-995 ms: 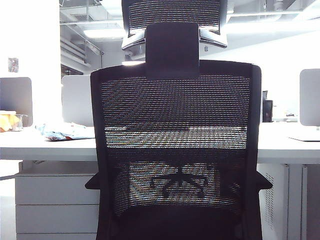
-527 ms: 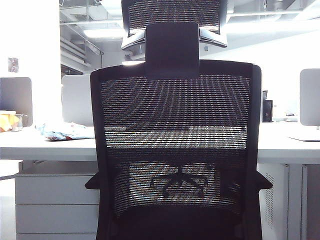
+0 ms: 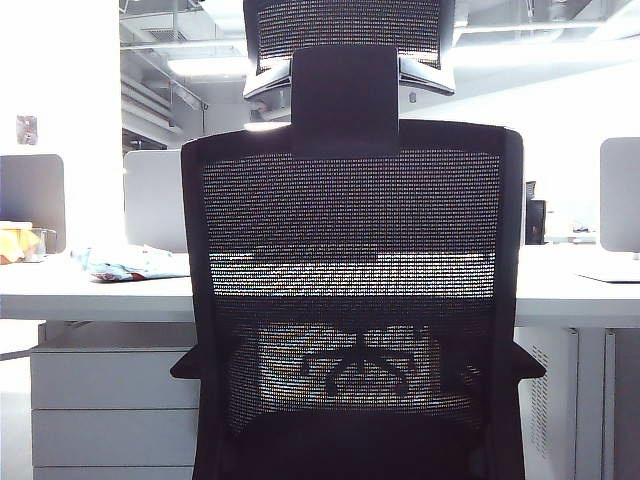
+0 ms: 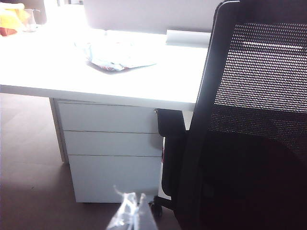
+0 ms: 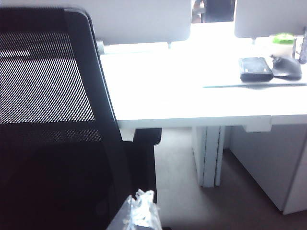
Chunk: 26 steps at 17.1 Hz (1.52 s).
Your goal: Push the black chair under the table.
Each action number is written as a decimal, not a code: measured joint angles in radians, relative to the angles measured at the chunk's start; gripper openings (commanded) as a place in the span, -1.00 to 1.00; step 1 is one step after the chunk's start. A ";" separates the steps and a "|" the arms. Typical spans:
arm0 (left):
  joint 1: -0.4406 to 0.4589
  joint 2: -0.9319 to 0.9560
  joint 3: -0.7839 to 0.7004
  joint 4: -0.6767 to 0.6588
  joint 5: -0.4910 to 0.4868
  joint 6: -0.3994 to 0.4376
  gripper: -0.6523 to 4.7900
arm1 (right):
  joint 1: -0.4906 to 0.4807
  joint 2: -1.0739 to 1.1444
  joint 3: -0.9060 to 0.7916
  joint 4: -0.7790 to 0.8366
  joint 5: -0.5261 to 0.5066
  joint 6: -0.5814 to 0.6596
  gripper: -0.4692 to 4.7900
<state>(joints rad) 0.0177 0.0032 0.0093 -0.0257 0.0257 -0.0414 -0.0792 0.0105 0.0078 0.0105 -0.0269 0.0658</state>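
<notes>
Flanked black chair [image 3: 350, 300] facing table [image 3: 90, 285] for pushing: left gripper [image 4: 128, 216], right gripper [image 5: 139, 211]; jaw opening indiscernible.

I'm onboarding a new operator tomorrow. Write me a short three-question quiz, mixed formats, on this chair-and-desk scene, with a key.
1. True or false: the black chair stands with its mesh back facing the exterior camera.
2. Multiple choice: in the left wrist view, what sits under the table beside the chair? A) white drawer unit B) bin C) nothing
3. Fill in: the left tool and right tool each show only wrapped tips, neither touching the ____.

Key: 1 true; 2 A; 3 chair.
</notes>
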 measured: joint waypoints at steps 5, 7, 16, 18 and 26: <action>0.000 0.000 0.000 0.000 0.000 0.000 -0.78 | 0.034 -0.008 0.000 -0.001 0.001 -0.002 -0.82; 0.000 0.000 0.000 0.000 0.000 0.000 -0.78 | 0.050 -0.008 0.000 -0.001 0.002 -0.004 -0.82; 0.000 0.000 0.000 0.000 0.000 0.000 -0.78 | 0.064 -0.008 0.000 -0.001 0.000 -0.004 -0.82; 0.000 0.000 0.000 0.000 0.000 0.000 -0.78 | 0.064 -0.008 0.000 -0.001 0.000 -0.004 -0.82; 0.000 0.000 0.000 0.000 0.000 0.000 -0.78 | 0.064 -0.008 0.000 -0.001 0.000 -0.004 -0.82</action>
<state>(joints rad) 0.0177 0.0029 0.0093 -0.0257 0.0257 -0.0414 -0.0147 0.0021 0.0078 0.0097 -0.0269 0.0616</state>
